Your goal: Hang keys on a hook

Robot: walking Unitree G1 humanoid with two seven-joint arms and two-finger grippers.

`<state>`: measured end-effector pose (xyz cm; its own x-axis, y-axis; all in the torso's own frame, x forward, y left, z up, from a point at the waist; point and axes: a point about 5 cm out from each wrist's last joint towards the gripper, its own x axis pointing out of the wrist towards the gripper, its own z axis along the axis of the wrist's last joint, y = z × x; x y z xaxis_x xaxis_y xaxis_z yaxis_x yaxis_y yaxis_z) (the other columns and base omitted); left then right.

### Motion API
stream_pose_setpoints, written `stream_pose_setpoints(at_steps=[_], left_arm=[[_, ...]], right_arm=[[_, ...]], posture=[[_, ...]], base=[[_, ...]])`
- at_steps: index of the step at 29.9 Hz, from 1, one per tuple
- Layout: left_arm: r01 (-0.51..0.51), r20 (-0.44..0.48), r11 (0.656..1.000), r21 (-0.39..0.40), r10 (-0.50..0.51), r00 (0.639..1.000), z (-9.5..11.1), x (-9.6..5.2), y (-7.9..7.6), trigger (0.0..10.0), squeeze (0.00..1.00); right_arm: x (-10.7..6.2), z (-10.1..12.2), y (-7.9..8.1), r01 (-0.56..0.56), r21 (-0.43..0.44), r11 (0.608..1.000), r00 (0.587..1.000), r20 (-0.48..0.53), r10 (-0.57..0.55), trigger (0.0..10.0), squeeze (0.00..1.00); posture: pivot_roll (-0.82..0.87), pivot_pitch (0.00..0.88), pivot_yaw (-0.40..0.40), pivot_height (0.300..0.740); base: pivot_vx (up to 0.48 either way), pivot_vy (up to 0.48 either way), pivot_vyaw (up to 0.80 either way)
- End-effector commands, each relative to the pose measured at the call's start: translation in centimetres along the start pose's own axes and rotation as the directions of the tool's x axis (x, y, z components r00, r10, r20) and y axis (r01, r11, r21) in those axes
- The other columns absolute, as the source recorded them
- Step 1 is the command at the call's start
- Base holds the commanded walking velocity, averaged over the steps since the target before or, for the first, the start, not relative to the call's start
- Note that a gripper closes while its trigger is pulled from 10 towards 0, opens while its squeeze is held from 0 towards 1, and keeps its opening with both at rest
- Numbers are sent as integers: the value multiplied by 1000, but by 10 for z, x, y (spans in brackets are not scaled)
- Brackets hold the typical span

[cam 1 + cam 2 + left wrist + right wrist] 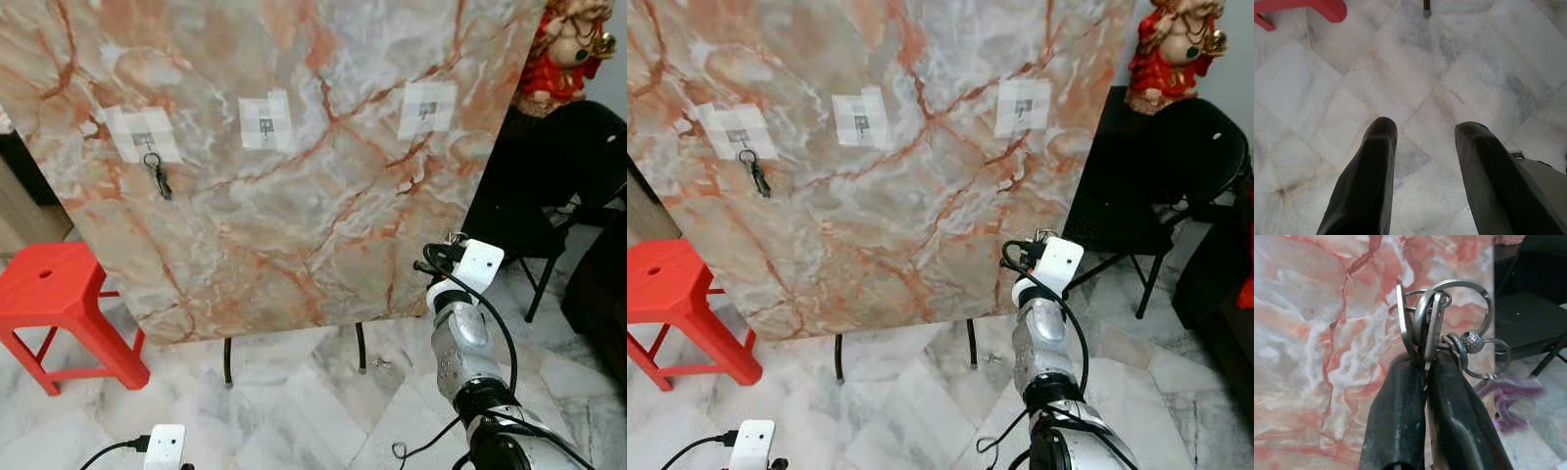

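A marble board [294,196] stands upright with three taped hooks: left [143,137], middle [265,125] and right [427,109]. A dark key [159,178] hangs from the left hook. My right arm is raised in front of the board's lower right corner. In the right wrist view my right gripper [1422,367] is shut on a bunch of silver keys [1425,328] with rings and a small bead, held up before the board. My left gripper [1422,132] hangs low over the floor, open, with nothing between its fingers.
A red plastic stool [59,304] stands at the left of the board. A black folding chair [549,196] stands at the right, with a red and gold figurine [568,49] behind it. The board rests on thin black legs [227,362] over a white marble floor.
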<state>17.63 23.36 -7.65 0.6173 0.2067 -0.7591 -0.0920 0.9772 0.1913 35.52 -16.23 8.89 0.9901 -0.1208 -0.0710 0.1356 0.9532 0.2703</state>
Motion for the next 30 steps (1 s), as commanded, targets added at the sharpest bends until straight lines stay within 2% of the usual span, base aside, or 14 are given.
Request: stream_pose_setpoints(at_steps=[1, 9, 30], left_arm=[[-8, 1, 1000, -8, 8, 1000, 0, 0, 3, 10000, 0], [-5, 4, 1000, -10, 5, 1000, 1, 0, 0, 10000, 0], [-3, 7, 1000, -17, 3, 1000, 3, 1, -2, 10000, 0]], right_arm=[[6, 12, 7, -18, -1, 1000, 999, 33, 18, 10000, 0], [8, 18, 18, -63, -16, 998, 997, 47, 64, 10000, 0], [10, 25, 27, -81, 9, 997, 994, 74, 80, 10000, 0]], posture=[[19, 0, -2, 723], [22, 0, -5, 723], [23, 0, -4, 723]], base=[[285, 0, 0], [290, 0, 0], [288, 0, 0]])
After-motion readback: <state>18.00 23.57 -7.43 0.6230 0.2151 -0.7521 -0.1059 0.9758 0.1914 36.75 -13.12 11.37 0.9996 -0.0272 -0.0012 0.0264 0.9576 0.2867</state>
